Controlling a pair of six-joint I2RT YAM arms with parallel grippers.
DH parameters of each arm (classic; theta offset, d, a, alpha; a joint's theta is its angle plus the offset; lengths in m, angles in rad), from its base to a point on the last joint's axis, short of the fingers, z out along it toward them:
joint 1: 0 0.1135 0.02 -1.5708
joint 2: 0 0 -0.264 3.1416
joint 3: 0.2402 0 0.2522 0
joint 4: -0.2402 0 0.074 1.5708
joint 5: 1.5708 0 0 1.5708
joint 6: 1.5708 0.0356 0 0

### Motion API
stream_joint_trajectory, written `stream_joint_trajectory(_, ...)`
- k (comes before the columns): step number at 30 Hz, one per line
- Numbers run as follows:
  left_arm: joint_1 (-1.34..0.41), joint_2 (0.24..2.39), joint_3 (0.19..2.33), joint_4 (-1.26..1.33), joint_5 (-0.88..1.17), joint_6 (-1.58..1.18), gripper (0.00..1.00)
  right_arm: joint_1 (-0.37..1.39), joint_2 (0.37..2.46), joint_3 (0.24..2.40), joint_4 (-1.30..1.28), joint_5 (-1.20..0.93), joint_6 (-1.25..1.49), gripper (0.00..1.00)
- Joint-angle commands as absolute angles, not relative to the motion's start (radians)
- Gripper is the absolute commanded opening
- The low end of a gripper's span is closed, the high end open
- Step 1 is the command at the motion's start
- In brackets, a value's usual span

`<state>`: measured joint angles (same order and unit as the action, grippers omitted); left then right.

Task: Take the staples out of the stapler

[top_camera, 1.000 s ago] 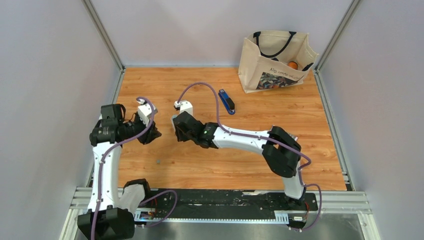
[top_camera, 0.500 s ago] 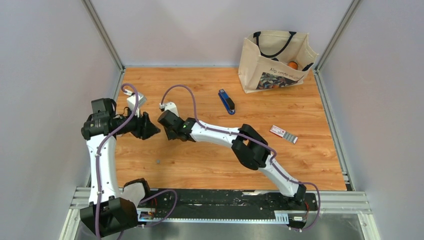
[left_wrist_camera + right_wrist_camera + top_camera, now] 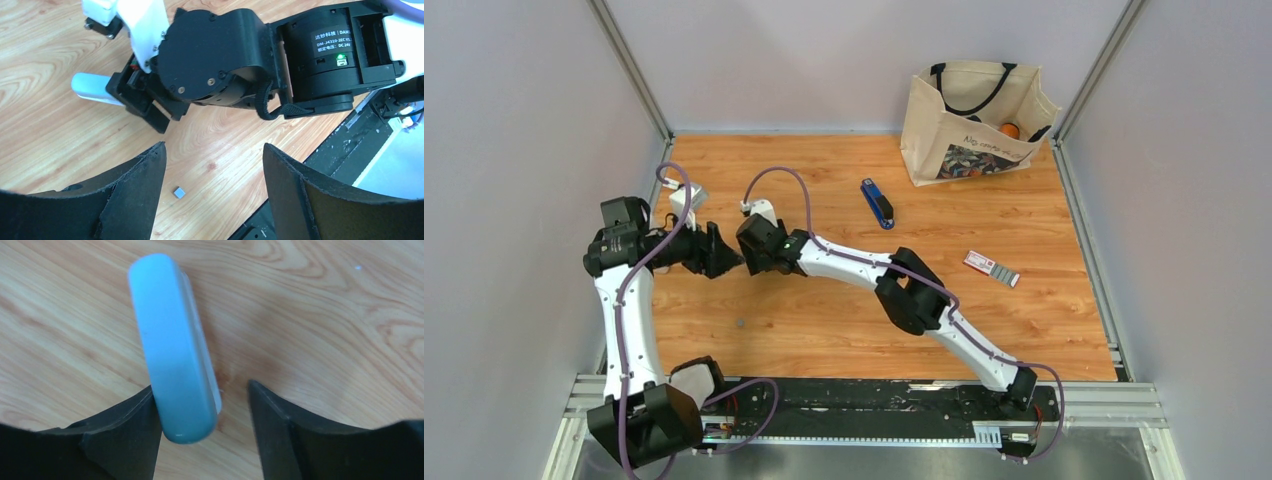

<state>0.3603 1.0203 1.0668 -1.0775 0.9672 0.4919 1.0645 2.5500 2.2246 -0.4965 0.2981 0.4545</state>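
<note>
Seen from above, the two grippers meet tip to tip, but only the right one is low over the table [image 3: 824,335], and I think they stand so because they work together at one spot. The left gripper [image 3: 212,150] has its fingers wide apart with nothing between them. On the wood below that gap lies a small grey piece [image 3: 179,192]. It may be a short strip of staples, but it is too small to be sure. The right gripper [image 3: 200,388] is also spread. A pale blue oblong object [image 3: 172,340] lies between its fingers, leaning on one finger with a clear gap to the other, so in my judgement it is not clamped and only rests on the wood. What this object is, I cannot say, though both its rounded ends show. From the left wrist view the body of the right gripper covers its own fingertips, and only the pale blue end comes out at the side. The stapler [image 3: 878,203] lies flat and closed, well apart from both grippers, out beyond the right gripper's wrist and forearm, and nothing touches it. Whether staples are inside is not visible. Far behind the right gripper's wrist, beside its elbow, lies a red-and-white carton [image 3: 991,267], and beyond the stapler stands a tote bag [image 3: 969,120].
</note>
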Motion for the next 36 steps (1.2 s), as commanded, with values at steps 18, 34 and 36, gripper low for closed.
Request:
stream_joint_trajectory(18,0.252,0.985,1.065,-1.017,0.812,0.456,0.77,0.697,2.134,1.914,-0.569,0.449,0.276,0.69)
stream_joint_trajectory(34,0.233,1.055,1.071,-1.016,0.787,0.465,0.77,0.58,2.229,1.896,-0.557,0.397,0.25,0.68)
stream_joint_trajectory(36,0.224,1.057,1.066,-1.006,0.781,0.462,0.77,0.58,2.233,1.885,-0.558,0.396,0.253,0.68)
